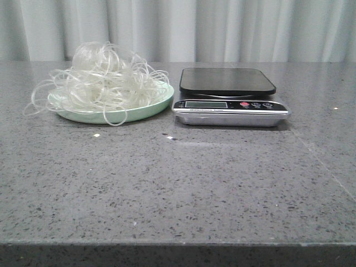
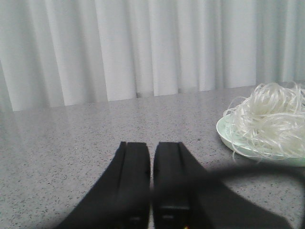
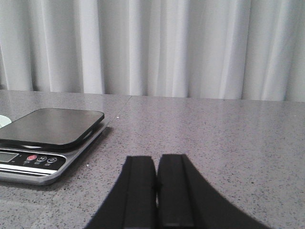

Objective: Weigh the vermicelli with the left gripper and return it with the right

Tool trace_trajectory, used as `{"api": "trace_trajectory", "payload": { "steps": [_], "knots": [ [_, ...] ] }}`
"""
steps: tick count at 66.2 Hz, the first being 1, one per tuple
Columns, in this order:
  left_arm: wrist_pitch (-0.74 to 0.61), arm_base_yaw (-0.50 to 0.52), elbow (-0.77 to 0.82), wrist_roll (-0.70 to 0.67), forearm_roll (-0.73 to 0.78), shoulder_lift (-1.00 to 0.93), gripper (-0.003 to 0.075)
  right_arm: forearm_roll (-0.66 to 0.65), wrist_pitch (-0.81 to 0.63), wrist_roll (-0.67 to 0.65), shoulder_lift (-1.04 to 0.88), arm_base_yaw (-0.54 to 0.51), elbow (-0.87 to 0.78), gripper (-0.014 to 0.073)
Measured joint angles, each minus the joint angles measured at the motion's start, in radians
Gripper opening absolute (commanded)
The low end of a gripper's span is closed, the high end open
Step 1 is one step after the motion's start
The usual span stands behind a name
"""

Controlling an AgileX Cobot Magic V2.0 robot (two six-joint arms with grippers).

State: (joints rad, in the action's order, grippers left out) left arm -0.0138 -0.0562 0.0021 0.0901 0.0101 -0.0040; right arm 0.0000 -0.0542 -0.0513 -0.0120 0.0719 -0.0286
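The vermicelli [image 1: 105, 82] is a loose whitish tangle of thin strands piled on a pale green plate [image 1: 146, 110] at the back left of the table. It also shows in the left wrist view [image 2: 269, 117]. A kitchen scale [image 1: 228, 95] with a black platform stands right of the plate; it also shows in the right wrist view [image 3: 47, 136]. My left gripper [image 2: 151, 145] is shut and empty, low over the table, apart from the plate. My right gripper [image 3: 157, 157] is shut and empty, beside the scale. Neither gripper shows in the front view.
The grey speckled table [image 1: 178, 183] runs to a front edge near the camera. White curtains [image 1: 178, 28] hang behind the table. A dark blurred cable [image 2: 257, 171] crosses the left wrist view.
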Motion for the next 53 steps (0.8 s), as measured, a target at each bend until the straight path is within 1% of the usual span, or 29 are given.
{"api": "trace_trajectory", "payload": {
  "steps": [8, 14, 18, 21, 25, 33, 39, 44, 48, 53],
  "knots": [
    [-0.027, 0.0, 0.0, 0.0, 0.0, 0.0, 0.0146, 0.0, 0.0, 0.0, 0.0, 0.0, 0.0, 0.0165],
    [-0.117, 0.0, 0.0, 0.0, -0.003, 0.0, 0.0146, 0.0, 0.0, 0.0, 0.0, 0.0, 0.0, 0.0165],
    [-0.152, 0.0, -0.005, 0.0, -0.01, 0.0, 0.0146, 0.0, 0.0, 0.0, 0.0, 0.0, 0.0, 0.0165],
    [-0.154, 0.0, -0.017, 0.0, -0.01, 0.0, 0.0146, 0.0, 0.0, 0.0, 0.0, 0.0, 0.0, 0.0165],
    [-0.123, 0.0, -0.06, 0.0, -0.01, 0.0, 0.0146, 0.0, 0.0, 0.0, 0.0, 0.0, 0.0, 0.0165],
    [-0.022, 0.0, -0.224, 0.0, -0.015, 0.025, 0.0146, 0.0, 0.0, 0.0, 0.0, 0.0, 0.0, 0.0165],
    [0.078, 0.0, -0.361, 0.0, -0.031, 0.105, 0.0146, 0.0, 0.0, 0.0, 0.0, 0.0, 0.0, 0.0165],
    [0.171, 0.0, -0.467, 0.0, -0.077, 0.192, 0.0146, 0.0, 0.0, 0.0, 0.0, 0.0, 0.0, 0.0165],
    [0.223, 0.0, -0.509, 0.0, -0.106, 0.243, 0.0146, 0.0, 0.0, 0.0, 0.0, 0.0, 0.0, 0.0165],
    [0.279, 0.0, -0.518, 0.0, -0.129, 0.281, 0.0146, 0.0, 0.0, 0.0, 0.0, 0.0, 0.0, 0.0165]
  ]
}}
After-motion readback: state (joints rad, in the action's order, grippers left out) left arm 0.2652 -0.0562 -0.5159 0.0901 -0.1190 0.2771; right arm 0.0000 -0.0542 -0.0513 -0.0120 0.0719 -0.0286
